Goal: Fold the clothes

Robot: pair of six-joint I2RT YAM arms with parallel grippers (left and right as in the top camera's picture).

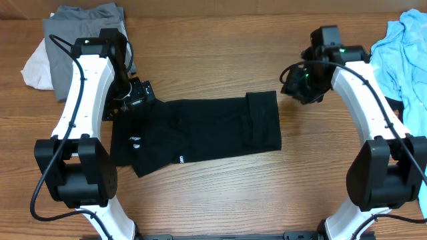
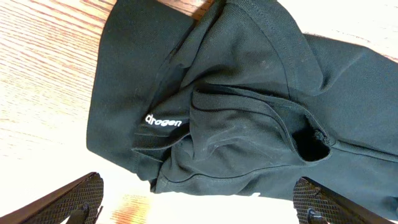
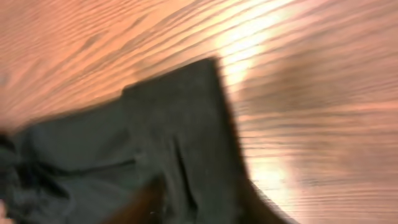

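Black shirt (image 1: 200, 130): my left claw (image 2: 199, 200) is wide open, empty; my right claw (image 1: 301, 83) I cannot tell. Pinch both layers, fold slowly.

Brown wood-grain table (image 1: 213, 193) fills the view, with bright glare on its surface

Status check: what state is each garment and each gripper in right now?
black shirt: lying flat, folded lengthwise into a long band
grey garment: bunched heap, partly over the white one
white garment: crumpled, sticking out from under the grey
light blue garment: crumpled, unfolded, by the right arm
left gripper: open, over the shirt's left end
right gripper: beside the shirt's right end; open or shut unclear, wrist view blurred
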